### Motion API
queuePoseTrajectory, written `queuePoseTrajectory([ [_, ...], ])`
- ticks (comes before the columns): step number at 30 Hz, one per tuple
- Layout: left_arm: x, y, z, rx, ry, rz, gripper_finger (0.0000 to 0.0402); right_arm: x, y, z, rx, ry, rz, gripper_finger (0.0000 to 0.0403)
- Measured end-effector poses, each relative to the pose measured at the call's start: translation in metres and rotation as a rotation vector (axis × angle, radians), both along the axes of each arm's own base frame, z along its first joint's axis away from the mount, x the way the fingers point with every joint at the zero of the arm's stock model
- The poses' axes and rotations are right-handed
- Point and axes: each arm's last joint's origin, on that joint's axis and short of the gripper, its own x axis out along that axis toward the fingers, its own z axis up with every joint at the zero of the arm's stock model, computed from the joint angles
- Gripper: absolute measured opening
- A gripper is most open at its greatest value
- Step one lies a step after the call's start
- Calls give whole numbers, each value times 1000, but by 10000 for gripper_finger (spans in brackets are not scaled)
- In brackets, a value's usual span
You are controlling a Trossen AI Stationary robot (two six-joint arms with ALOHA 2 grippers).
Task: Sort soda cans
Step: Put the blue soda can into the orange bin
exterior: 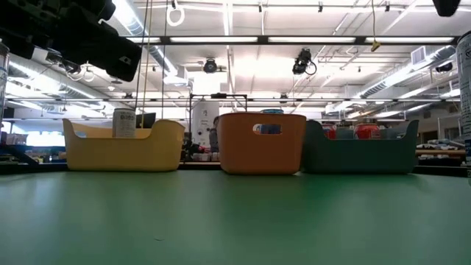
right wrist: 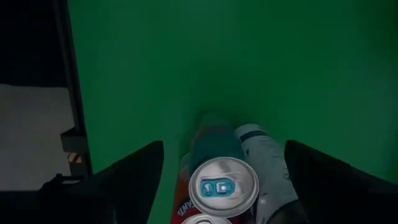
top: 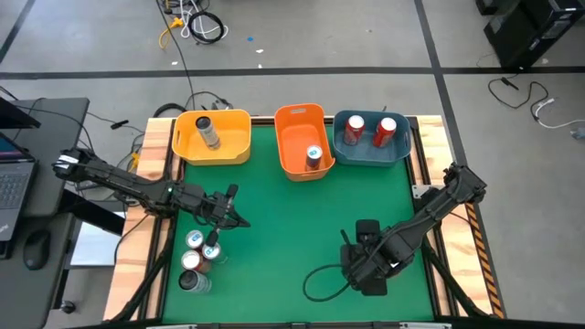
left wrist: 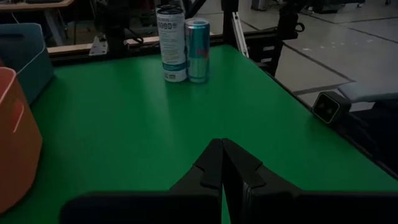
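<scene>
Right tool (right wrist: 224, 163) hangs open over an upright can (right wrist: 222, 182) directly below, between its fingers; left tool (left wrist: 222, 167) is closed, empty.

Overhead, table-level, two wrist views; shared bins (top: 302, 137).

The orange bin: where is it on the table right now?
In the high view the orange bin sits at the table's far edge, between the yellow bin and the blue bin, holding one can.
</scene>
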Motion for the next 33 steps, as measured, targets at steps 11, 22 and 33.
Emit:
queuePoseTrajectory([
  [11, 0, 0, -1, 0, 12, -10, 5, -6, -1, -30, 4, 114, 60, 325],
  [22, 0, 0, -1, 11, 9, -14, 5, -14, -1, -61, -9, 176, 141, 318],
  [33, 0, 0, -1, 10, 9, -14, 5, -14, -5, -70, 6, 198, 122, 223],
])
